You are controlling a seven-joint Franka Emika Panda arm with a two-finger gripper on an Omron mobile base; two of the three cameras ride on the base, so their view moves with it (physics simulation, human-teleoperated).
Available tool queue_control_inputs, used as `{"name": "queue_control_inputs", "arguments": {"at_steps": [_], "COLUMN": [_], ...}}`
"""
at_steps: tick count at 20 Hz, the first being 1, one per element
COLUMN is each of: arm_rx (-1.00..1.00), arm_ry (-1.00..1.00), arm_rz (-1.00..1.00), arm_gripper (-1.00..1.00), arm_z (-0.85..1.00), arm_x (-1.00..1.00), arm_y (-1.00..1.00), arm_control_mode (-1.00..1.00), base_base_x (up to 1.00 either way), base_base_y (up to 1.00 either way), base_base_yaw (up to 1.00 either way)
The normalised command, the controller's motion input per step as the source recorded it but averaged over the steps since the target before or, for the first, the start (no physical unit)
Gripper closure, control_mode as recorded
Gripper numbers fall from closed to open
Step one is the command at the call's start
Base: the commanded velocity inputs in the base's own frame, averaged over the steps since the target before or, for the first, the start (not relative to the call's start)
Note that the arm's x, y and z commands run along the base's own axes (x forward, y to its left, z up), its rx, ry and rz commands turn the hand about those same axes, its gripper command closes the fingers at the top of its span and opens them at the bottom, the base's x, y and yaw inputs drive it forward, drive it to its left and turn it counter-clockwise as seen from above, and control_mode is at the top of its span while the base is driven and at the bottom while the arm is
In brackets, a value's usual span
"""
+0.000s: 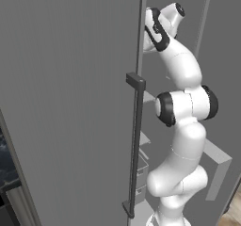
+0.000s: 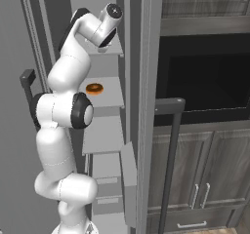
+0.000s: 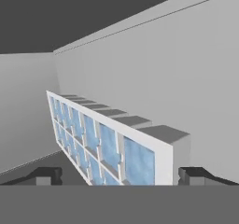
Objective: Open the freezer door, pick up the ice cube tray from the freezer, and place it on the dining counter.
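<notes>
The two dark fingertips of the gripper [image 3: 119, 175] stand wide apart at the near edge of the hand view, and the ice cube tray [image 3: 105, 141] lies between them, its pale blue cells running away toward the back wall of the freezer [image 3: 154, 59]; nothing is held yet. The tray appears to rest on an upper shelf, and from the base views the hand is up inside the compartment, above the shelf that carries a small doughnut [image 2: 94, 88]. The main risk, as I judge it, is an off-centre close: the tray sits nearer the right fingertip than the left, so one finger may reach it first and push or twist it along the shelf, or pinch only its rim so that it slips on lifting. Room is tight: side wall close by, a shelf or ceiling overhead, and the freezer door [image 1: 70, 102] with its bar handle [image 1: 135, 145] standing open just beside the arm, so the withdrawal should come straight back out
</notes>
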Motion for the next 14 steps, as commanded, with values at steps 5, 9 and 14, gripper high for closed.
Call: {"name": "queue_control_inputs", "arguments": {"at_steps": [5, 9, 14], "arm_rx": [0.00, 0.00, 0.00], "arm_ry": [0.00, 0.02, 0.00], "arm_rz": [0.00, 0.00, 0.00], "arm_gripper": [-1.00, -1.00, -1.00], "arm_z": [-0.07, -0.02, 0.00], "arm_x": [0.17, 0.04, 0.00], "arm_y": [0.15, 0.05, 0.00], "arm_control_mode": [-1.00, -1.00, -1.00], "base_base_x": [0.00, 0.00, 0.00], "base_base_y": [0.00, 0.00, 0.00], "base_base_yaw": [0.00, 0.00, 0.00]}}
